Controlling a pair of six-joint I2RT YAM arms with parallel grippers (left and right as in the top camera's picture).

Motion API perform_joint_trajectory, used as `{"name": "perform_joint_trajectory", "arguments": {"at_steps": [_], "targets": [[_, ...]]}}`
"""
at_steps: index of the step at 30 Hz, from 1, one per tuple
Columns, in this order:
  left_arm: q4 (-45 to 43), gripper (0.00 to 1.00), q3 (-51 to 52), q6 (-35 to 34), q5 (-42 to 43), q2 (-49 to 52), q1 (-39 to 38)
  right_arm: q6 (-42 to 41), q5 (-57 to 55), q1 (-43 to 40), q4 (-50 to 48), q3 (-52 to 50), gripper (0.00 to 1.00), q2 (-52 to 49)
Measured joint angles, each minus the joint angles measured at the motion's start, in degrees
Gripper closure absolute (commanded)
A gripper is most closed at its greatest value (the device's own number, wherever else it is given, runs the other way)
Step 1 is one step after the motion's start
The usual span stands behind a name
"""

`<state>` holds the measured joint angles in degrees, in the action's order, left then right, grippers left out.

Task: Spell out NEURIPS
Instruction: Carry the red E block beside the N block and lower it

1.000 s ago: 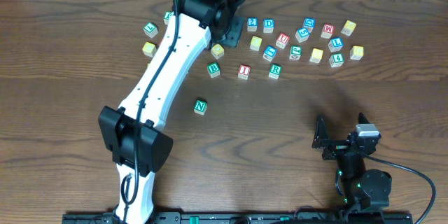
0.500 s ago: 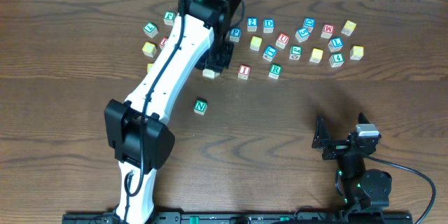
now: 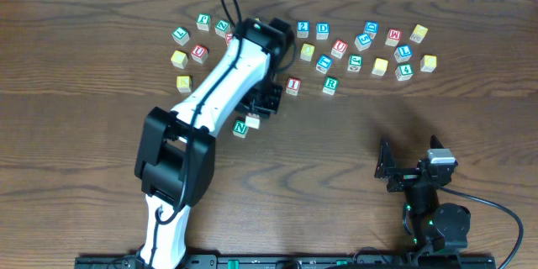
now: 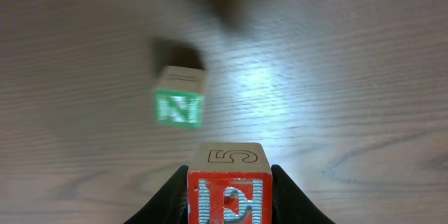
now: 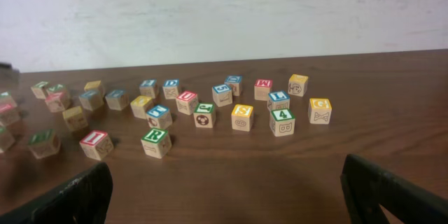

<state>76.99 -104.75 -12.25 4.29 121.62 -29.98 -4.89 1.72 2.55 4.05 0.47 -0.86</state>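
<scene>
Left gripper [image 4: 229, 197] clamped on the red E cube [image 4: 229, 185], right gripper [image 5: 231, 185] spread wide with nothing in it.
In the left wrist view the two dark fingers [image 4: 166, 197] press the E cube's sides (a 5 shows on its top face), and the green N cube [image 4: 179, 107] sits on the table [image 3: 84, 134] at about eleven o'clock from it. Overhead, the held cube lies just beside the N cube at roughly two o'clock; whether it rests on the wood I cannot tell. Further out at one to two o'clock stand the red I cube [image 3: 292, 86] and the green R cube [image 3: 329, 86], apart from each other, with the red U cube [image 3: 339, 48] in the scattered cluster beyond. The right gripper rests at four o'clock, well apart from all the cubes.
</scene>
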Motion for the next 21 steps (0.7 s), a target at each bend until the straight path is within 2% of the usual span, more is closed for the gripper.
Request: {"name": "perform_joint_trajectory", "arguments": {"at_steps": [15, 21], "targets": [[-13.9, 0.73, 14.8, -4.2, 1.2, 0.0, -2.8, 0.0, 0.0, 0.0, 0.0, 0.0, 0.01, 0.0], [-16.7, 0.73, 15.8, -4.7, -0.9, -0.1, -2.8, 0.0, 0.0, 0.0, 0.0, 0.0, 0.01, 0.0]]}}
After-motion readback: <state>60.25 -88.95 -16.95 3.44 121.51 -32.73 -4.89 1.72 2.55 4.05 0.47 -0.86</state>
